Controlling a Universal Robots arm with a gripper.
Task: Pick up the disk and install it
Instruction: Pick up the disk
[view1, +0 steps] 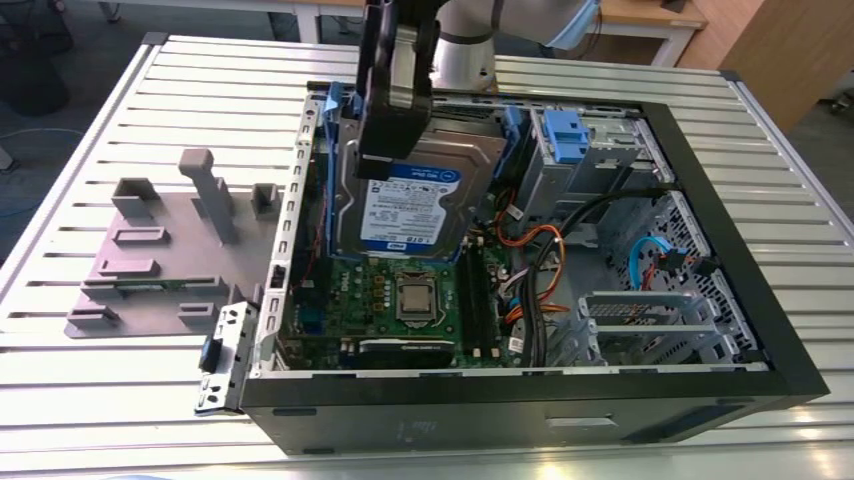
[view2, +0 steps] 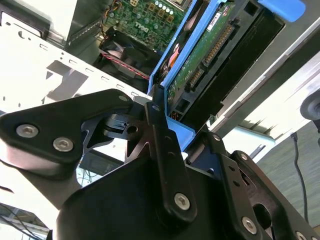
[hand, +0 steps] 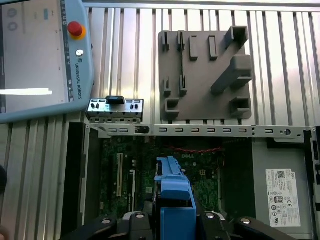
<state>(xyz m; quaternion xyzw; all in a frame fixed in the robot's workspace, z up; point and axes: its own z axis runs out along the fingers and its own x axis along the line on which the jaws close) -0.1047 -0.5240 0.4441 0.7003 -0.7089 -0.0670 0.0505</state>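
Currently the tool (view1: 390, 150) is closed on the upper edge of the disk (view1: 416, 205), which hangs tilted, label outward, over the motherboard (view1: 400, 300) inside the open computer case (view1: 534, 412) on the ribbed metal tabletop (view1: 214, 80). Judged from its metal body, the disk is stiff, fairly heavy and shock-sensitive, and its smooth faces may slip. Grip on the blue plastic bracket (hand: 175, 192) at the edges, clear of the exposed green circuit board (view2: 200, 65) and connector pins.

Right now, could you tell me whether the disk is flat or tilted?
Tilted: the disk slants over the motherboard, upper end in the gripper.
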